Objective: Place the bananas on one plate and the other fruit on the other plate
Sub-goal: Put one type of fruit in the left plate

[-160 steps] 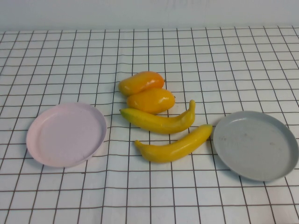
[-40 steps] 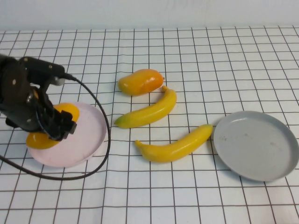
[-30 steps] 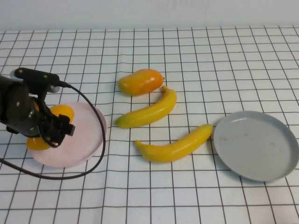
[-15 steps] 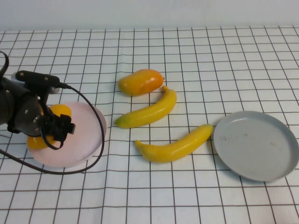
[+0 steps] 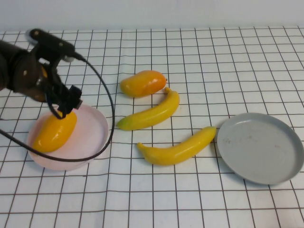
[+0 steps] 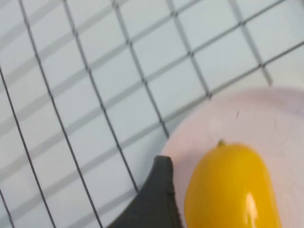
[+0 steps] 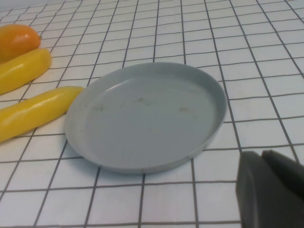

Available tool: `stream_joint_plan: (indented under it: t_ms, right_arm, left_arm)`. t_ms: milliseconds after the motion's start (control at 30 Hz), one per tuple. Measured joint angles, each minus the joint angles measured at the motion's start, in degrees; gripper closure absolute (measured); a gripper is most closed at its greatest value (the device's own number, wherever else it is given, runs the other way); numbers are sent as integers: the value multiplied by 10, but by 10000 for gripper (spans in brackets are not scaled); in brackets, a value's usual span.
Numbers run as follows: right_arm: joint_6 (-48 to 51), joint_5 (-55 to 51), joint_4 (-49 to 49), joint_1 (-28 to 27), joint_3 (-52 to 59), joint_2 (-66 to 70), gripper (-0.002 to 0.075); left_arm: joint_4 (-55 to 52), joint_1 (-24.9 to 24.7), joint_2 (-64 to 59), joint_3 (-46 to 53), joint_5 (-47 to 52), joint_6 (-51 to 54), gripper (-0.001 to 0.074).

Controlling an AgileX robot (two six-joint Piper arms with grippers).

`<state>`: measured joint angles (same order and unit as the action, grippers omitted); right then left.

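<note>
Risk assessment: the left tool [image 5: 64, 105], hanging released just above the mango [image 5: 53, 132] that lies on the pink plate [image 5: 90, 137], could nudge that fruit and roll it over the shallow rim if a finger [image 6: 154, 199] brushes it, while the right tool [image 7: 273, 190], clenched empty just beside the grey plate [image 5: 260, 147], poses no evident hazard. Count: two mangoes, one on the pink plate and the second mango [image 5: 143, 83] on the checked surface [image 5: 190, 199] between the plates; two bananas [image 5: 164, 130], both on the surface between the plates with one tip near the grey plate's rim; two plates, the grey one bare.
</note>
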<state>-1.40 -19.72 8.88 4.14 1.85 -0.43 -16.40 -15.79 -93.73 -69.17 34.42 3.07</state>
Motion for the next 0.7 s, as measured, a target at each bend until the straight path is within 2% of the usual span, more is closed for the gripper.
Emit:
stream_joint_plan:
  t_ms: [100, 233, 433, 567, 700]
  right_arm:
    - [0, 0, 0, 0, 0, 0, 741]
    - [0, 0, 0, 0, 0, 0, 741]
    - [0, 0, 0, 0, 0, 0, 741]
    - [0, 0, 0, 0, 0, 0, 741]
    - [0, 0, 0, 0, 0, 0, 741]
  left_arm:
    - [4, -30, -12, -56, -2, 127, 67]
    - [25, -62, -76, -142, 3, 226, 67]
    - [142, -79, -206, -287, 47, 353, 67]
    - [218, -80, -289, -384, 86, 406, 67]
    - [245, -80, -357, -466, 112, 421, 67]
